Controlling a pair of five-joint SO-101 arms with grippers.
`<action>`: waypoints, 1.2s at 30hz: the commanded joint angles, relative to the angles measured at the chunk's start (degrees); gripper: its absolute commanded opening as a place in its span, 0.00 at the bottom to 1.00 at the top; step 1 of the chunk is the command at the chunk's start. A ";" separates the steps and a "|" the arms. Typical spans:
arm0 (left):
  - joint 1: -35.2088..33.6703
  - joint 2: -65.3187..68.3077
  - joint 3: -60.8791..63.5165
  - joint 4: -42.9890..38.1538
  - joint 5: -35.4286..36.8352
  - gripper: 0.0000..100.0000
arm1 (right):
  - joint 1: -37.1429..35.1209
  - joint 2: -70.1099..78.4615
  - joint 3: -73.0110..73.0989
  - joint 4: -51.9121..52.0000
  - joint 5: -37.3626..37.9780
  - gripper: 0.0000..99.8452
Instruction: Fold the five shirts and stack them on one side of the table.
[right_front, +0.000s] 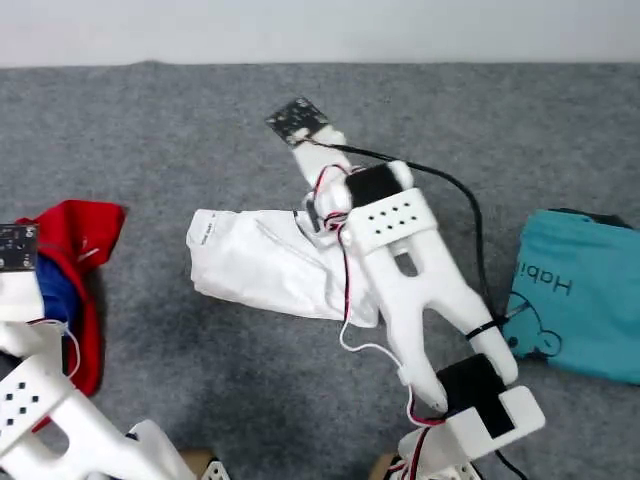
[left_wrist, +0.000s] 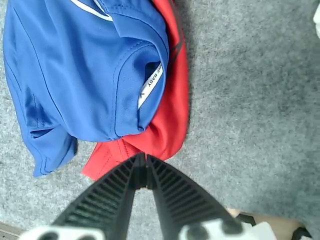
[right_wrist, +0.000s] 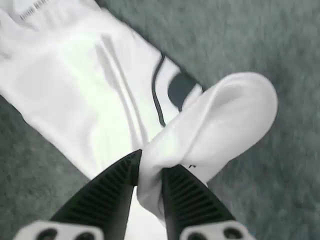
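Fold step, white shirt (right_front: 255, 265), mid-worktop (right_front: 250, 385): right end effector (right_wrist: 150, 159) pinched on raised cloth edge. Left end effector (left_wrist: 145, 161) closed, empty, above blue shirt (left_wrist: 75, 65) on red shirt (left_wrist: 167, 130). Next, likely: carry edge across, release flat.

Overall light: The table (right_front: 500, 130) is lit brightly and evenly, as if from overhead.
Shadows: In the high view, soft, narrow shadows are cast under the white shirt (right_front: 260, 265) toward 6 o'clock and beside the red shirt (right_front: 85, 235) toward 3 o'clock.
Glare: In the right wrist view the white shirt is washed out near 10 o'clock, and its folds are barely kept.
Sheen: A dull gleam is carried by the blue shirt (left_wrist: 30, 107) at 9 o'clock in the left wrist view.
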 joint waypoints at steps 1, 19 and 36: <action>0.53 -1.23 -0.66 1.49 -0.26 0.00 | -3.12 1.36 -0.79 -4.53 1.23 0.01; 0.62 -1.23 -0.31 2.73 -0.26 0.00 | -12.00 31.60 -39.65 4.53 4.84 0.02; 0.62 -1.23 -0.31 2.46 -0.26 0.00 | -12.44 46.37 -75.78 28.70 5.01 0.04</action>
